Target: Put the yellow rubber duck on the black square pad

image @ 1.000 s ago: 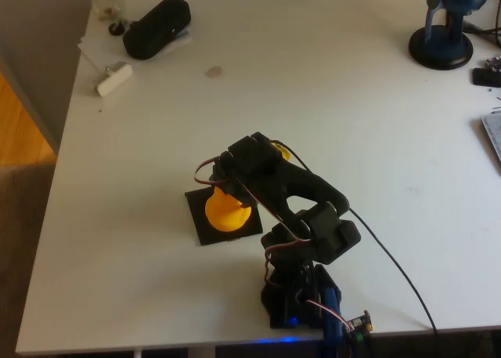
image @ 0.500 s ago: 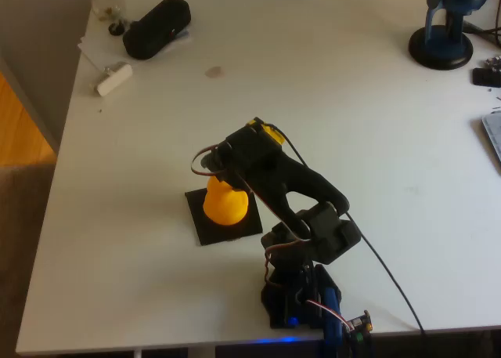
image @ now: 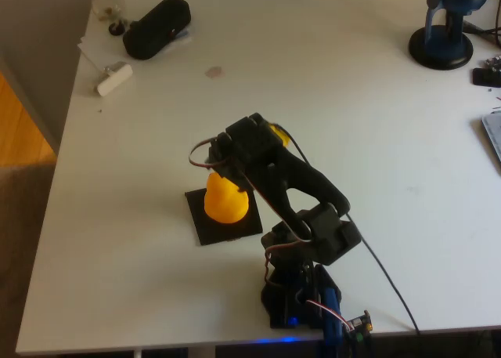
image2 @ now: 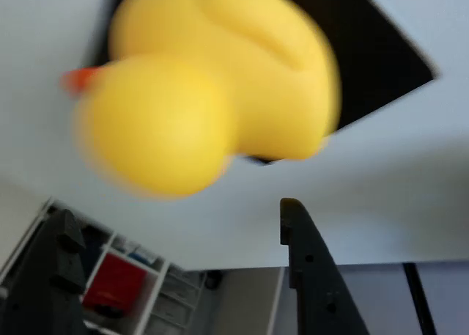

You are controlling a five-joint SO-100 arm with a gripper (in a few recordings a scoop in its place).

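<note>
Lower centre of the overhead view: the yellow rubber duck [image: 226,200] sits on the black square pad [image: 210,231], covering its upper part. A second ago my gripper [image: 235,170] was low over the duck; since then I have pulled up a little, and the duck kept its place. Judged: placement done, only retreat left. Wrist view adds what overhead hides: my jaws stand apart and empty, both fingers [image2: 304,254] clear below the blurred duck [image2: 212,86], nothing between them.
</note>
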